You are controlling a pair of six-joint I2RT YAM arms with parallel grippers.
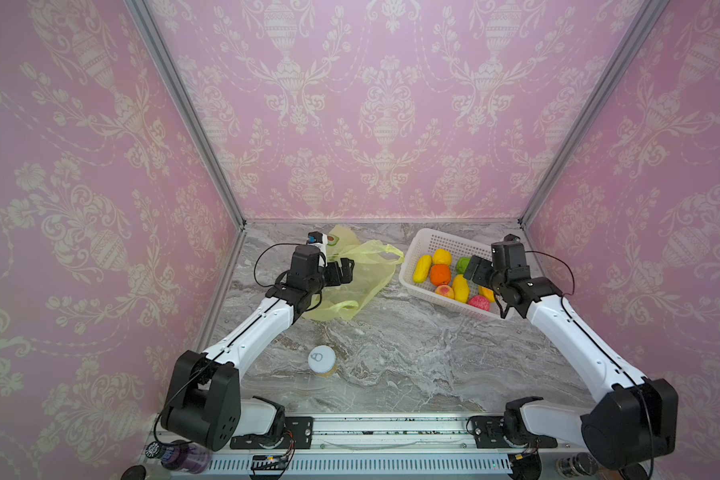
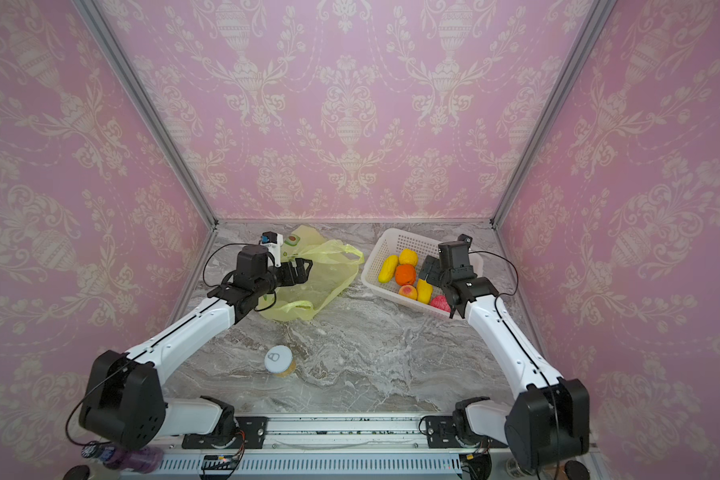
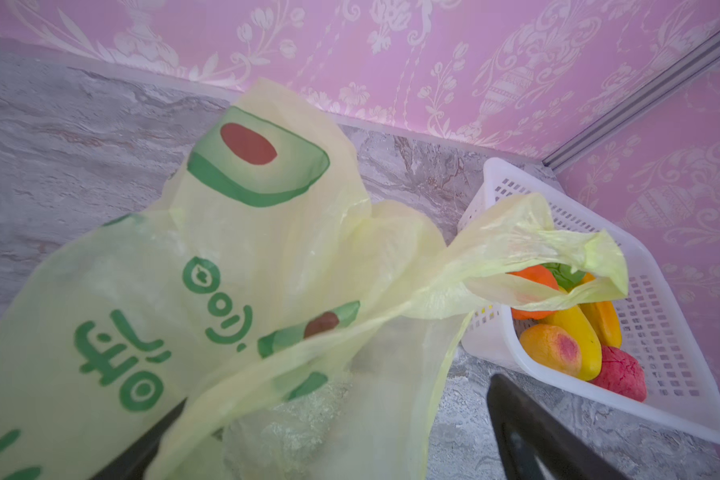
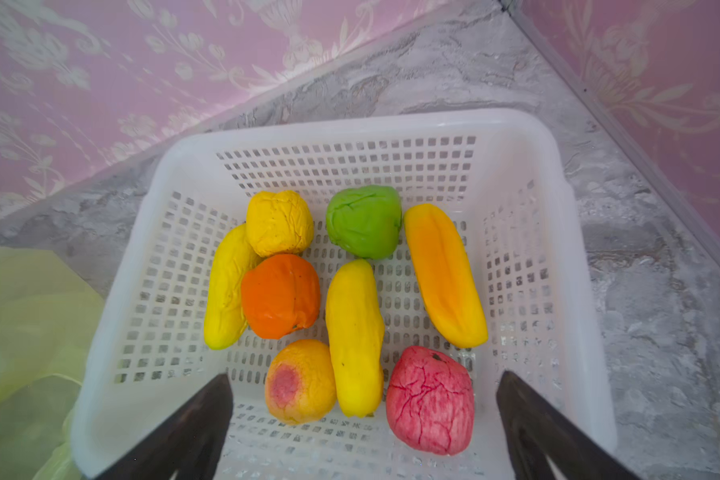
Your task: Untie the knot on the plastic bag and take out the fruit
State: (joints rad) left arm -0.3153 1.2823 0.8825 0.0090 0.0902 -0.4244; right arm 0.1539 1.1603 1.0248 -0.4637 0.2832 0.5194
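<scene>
The left pincer [image 1: 346,270] has its jaws spread wide and grips nothing. The limp yellow-green plastic bag [image 1: 366,270] lies beneath it, its film draped over one finger [image 3: 150,440] and its handle loops [image 1: 391,251] apart. To that pincer's right, a white basket [image 4: 350,124] holds eight fruit [image 4: 281,295]. The right pincer [image 1: 476,270] hovers just above them, jaws wide and empty.

The thin translucent yellow-green plastic bag [image 3: 267,232] is looking filmy, creased and faintly glossy. The grey veined stone-look desk [image 1: 391,332] is showing a smooth, low sheen. The white perforated plastic basket [image 4: 350,124] is appearing smooth and matt, its small toy fruits [image 4: 281,295] wrinkled and cracked.
</scene>
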